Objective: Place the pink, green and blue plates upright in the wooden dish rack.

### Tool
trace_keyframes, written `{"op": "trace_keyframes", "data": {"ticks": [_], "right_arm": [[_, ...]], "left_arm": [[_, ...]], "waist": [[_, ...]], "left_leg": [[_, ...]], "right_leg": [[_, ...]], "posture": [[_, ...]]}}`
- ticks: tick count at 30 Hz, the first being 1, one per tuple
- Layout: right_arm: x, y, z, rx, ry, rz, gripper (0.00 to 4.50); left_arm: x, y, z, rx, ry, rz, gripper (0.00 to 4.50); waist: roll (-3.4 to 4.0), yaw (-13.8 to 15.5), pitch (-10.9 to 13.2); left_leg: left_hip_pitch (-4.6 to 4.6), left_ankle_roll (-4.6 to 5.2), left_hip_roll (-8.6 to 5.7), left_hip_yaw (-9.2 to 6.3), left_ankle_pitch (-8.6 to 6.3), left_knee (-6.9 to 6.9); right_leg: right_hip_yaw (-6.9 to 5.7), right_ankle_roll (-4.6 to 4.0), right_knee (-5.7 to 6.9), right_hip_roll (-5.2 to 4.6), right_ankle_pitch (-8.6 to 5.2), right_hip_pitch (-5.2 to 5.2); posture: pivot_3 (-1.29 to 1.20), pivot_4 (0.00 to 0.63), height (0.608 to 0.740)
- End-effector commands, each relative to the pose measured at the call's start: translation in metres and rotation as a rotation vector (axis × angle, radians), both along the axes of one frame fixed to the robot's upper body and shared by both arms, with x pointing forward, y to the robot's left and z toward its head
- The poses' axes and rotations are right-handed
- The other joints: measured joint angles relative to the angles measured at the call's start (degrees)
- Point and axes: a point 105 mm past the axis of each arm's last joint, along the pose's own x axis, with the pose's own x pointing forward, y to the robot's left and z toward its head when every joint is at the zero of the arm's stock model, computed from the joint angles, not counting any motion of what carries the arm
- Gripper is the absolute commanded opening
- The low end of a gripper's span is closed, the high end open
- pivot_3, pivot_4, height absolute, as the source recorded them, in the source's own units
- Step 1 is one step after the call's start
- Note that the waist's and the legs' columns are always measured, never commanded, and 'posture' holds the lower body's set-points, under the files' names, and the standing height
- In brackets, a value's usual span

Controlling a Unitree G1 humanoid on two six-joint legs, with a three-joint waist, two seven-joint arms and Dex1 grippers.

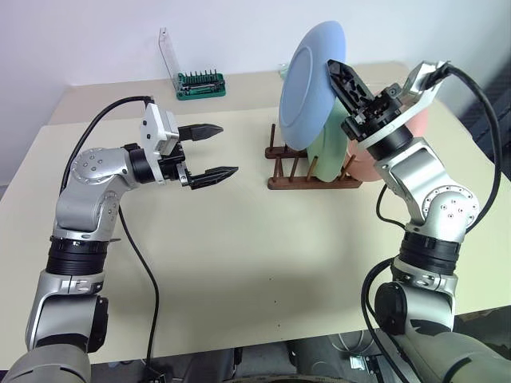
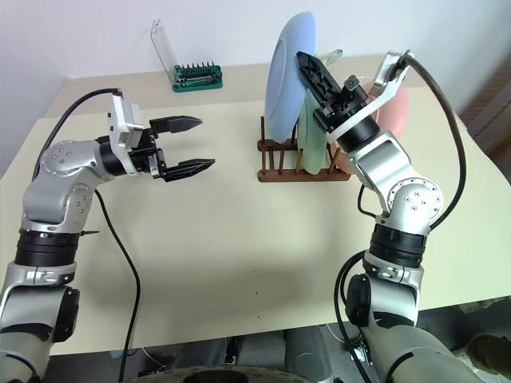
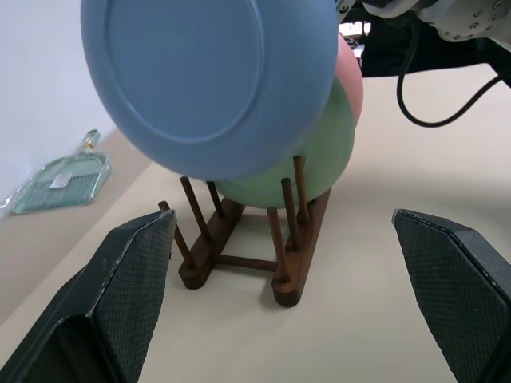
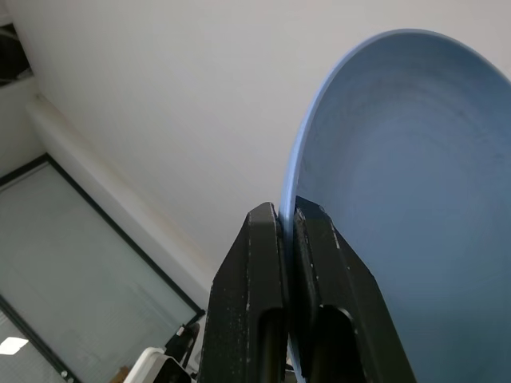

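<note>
Head views: blue plate (image 1: 307, 84) is held on edge by the right gripper (image 1: 339, 77), both fingers clamped on its rim, plate raised above the left end of the wooden dish rack (image 1: 307, 169). Green plate (image 1: 329, 152) and pink plate (image 2: 393, 110) are seen standing upright in the rack, green next to the blue, pink at the right end. Left gripper (image 1: 211, 150) is held well left of the rack, fingers spread wide, nothing gripped. A green bit holder (image 1: 200, 84) is seen on the far side of the table (image 1: 239, 263).

Left wrist view: blue plate is seen above the rack pegs, green and pink behind it.

Right wrist view: rim is pinched between the shut fingers (image 4: 247, 311)
</note>
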Motion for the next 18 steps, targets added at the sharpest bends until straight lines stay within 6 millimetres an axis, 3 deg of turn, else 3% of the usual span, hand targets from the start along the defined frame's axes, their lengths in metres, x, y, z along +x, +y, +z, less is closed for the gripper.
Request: {"op": "trace_keyframes", "data": {"ticks": [1,18], "right_arm": [[-0.010,0.002,0.010,0.000,-0.064,-0.002,0.04],[-0.008,0.008,-0.008,-0.089,-0.032,-0.043,0.04]], "left_arm": [[-0.004,0.002,0.012,-0.016,-0.051,-0.004,4.50],[-0.003,0.002,0.011,-0.022,-0.033,-0.001,4.50]], "waist": [[0.00,0.04,0.00],[0.00,0.05,0.00]], "left_leg": [[0.00,0.00,0.00,0.00,0.00,0.00],[0.00,0.00,0.00,0.01,0.00,0.01]], "right_leg": [[0.00,0.00,0.00,0.00,0.00,0.00],[0.00,0.00,0.01,0.00,0.00,-0.01]], "posture": [[0.00,0.150,0.740],[0.00,0.150,0.740]]}}
